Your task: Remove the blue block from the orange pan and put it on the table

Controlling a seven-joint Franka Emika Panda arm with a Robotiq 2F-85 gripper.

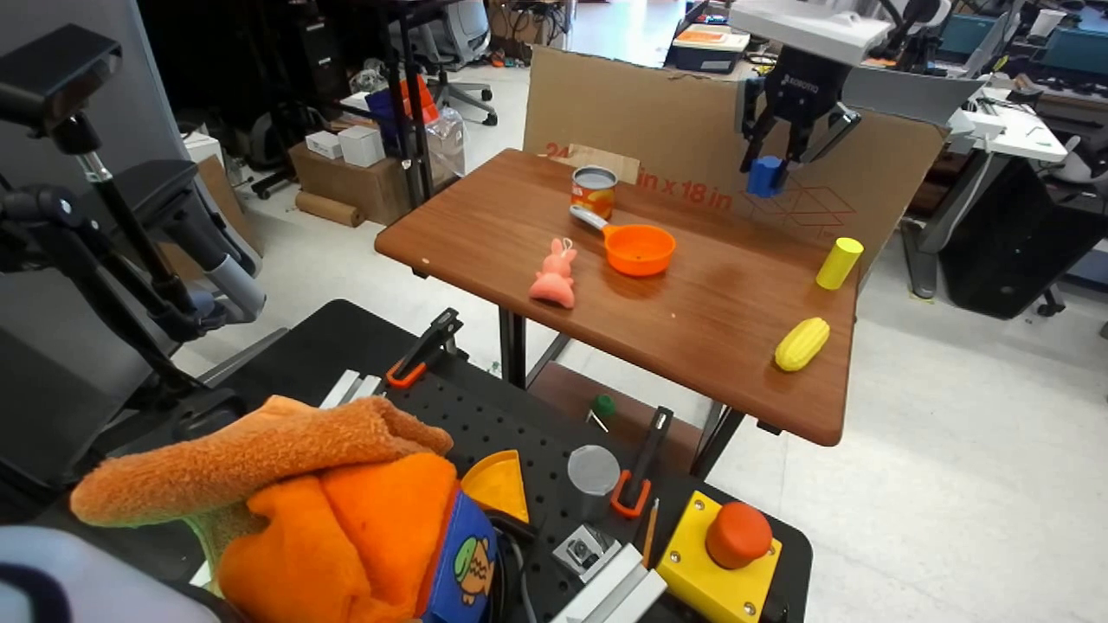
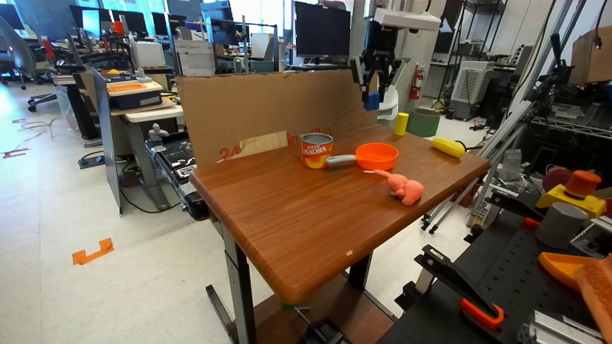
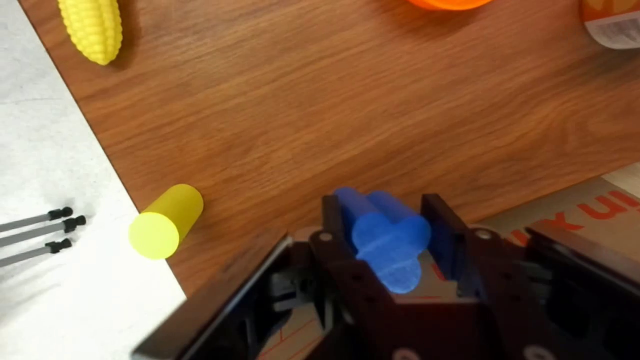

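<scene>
Tool [image 1: 766, 170] is clamped on the blue block [image 3: 390, 245] and hangs in the air near the back long edge of the desk [image 1: 485, 216], over toward one end. Can't really tell if it's inside that edge or a bit past it.

Desk itself has a brown wood top on dark legs. A cardboard panel [image 1: 684, 147] stands along the back long edge, and a black cart [image 1: 485, 407] sits out past the front long edge, with an orange cloth [image 1: 372, 528] heaped on it in an exterior view.

On top, the orange pan [image 2: 377, 162] sits roughly midway between the two long edges. A peach can [image 2: 315, 153] stands upright near it, closer to the back edge. Then there's a pinkish bunny toy [image 1: 552, 281] lying just beside the front edge.

Yellow corn [image 1: 802, 344] lies by one short edge, more toward the front corner at that end. A yellow cylinder [image 3: 155, 235] stands on its end by the same short edge, nearer the back corner, which is also the corner the tool hangs closer to.

Last one, the blue block: already out of the orange pan, not set on the desk yet, wedged between the tool's tips in all three views. From the wrist view it's kinda lobed, like a few rounded columns stuck together.
</scene>
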